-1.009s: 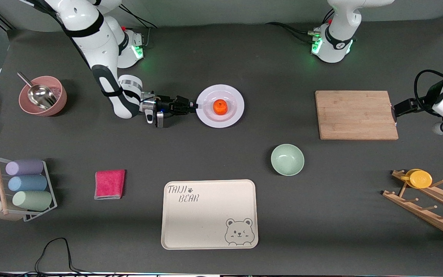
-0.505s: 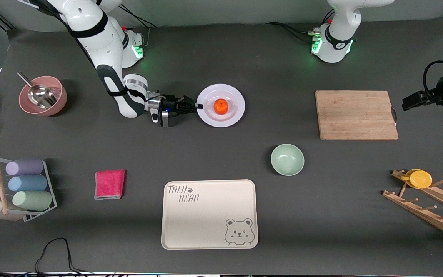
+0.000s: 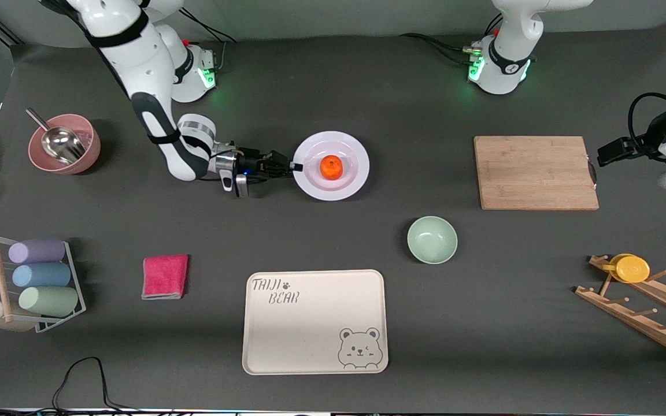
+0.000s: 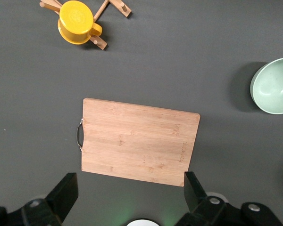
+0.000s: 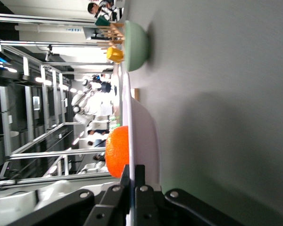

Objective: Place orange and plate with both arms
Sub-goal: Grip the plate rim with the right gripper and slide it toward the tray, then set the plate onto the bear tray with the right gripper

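The pale plate (image 3: 356,167) carries the orange (image 3: 331,167) at its middle, between the two arm bases and the green bowl. My right gripper (image 3: 295,166) is shut on the plate's rim at the side toward the right arm's end of the table. In the right wrist view its fingers (image 5: 140,175) pinch the rim of the plate (image 5: 144,127), which stands a little above the table with a shadow under it, and the orange (image 5: 117,151) rests on top. My left gripper (image 3: 606,156) hangs open by the cutting board's handle end, its jaws (image 4: 129,193) wide apart and empty.
A wooden cutting board (image 3: 535,172) and a mint-green bowl (image 3: 432,239) lie toward the left arm's end. A cream bear tray (image 3: 314,322), a pink cloth (image 3: 165,276), a cup rack (image 3: 32,283), a pink bowl with a scoop (image 3: 64,144) and a wooden rack with a yellow cup (image 3: 632,268) stand around.
The right gripper closed onto the plate's rim, and plate and orange shifted slightly toward the front camera. The left gripper drifted a little beside the cutting board.
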`<action>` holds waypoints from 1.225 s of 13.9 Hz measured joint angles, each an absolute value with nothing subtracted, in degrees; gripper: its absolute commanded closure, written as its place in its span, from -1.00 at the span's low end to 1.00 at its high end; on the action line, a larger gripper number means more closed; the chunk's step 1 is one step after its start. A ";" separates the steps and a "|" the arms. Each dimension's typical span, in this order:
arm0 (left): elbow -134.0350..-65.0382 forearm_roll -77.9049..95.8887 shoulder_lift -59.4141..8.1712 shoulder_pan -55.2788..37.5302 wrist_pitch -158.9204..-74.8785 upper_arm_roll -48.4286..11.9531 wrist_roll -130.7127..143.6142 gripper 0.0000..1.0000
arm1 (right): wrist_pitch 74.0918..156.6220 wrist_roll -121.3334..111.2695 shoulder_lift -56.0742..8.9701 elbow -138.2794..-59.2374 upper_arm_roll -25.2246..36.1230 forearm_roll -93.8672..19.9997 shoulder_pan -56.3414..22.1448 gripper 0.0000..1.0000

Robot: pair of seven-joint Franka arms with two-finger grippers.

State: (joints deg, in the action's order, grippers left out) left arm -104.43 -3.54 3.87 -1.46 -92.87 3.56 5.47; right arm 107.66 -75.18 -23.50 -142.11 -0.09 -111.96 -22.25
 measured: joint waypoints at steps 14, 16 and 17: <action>-102.72 -3.18 3.88 -1.46 -92.80 3.37 4.66 -1.00 | 109.05 -50.56 -25.46 -115.26 2.90 -94.23 -13.76 1.00; -102.65 -3.16 3.80 -1.47 -92.80 3.35 4.64 -1.00 | 109.03 -48.76 -33.53 -105.53 4.03 -94.21 -13.56 1.00; -102.62 -3.14 3.74 -1.47 -92.80 3.35 4.63 -1.00 | 109.02 -46.86 -37.32 -100.37 4.24 -94.20 -13.50 1.00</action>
State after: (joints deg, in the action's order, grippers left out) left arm -102.62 -3.14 3.74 -1.47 -92.80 3.35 4.63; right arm 109.02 -46.86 -37.32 -100.37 4.24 -94.20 -13.50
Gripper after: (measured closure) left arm 0.000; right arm 0.960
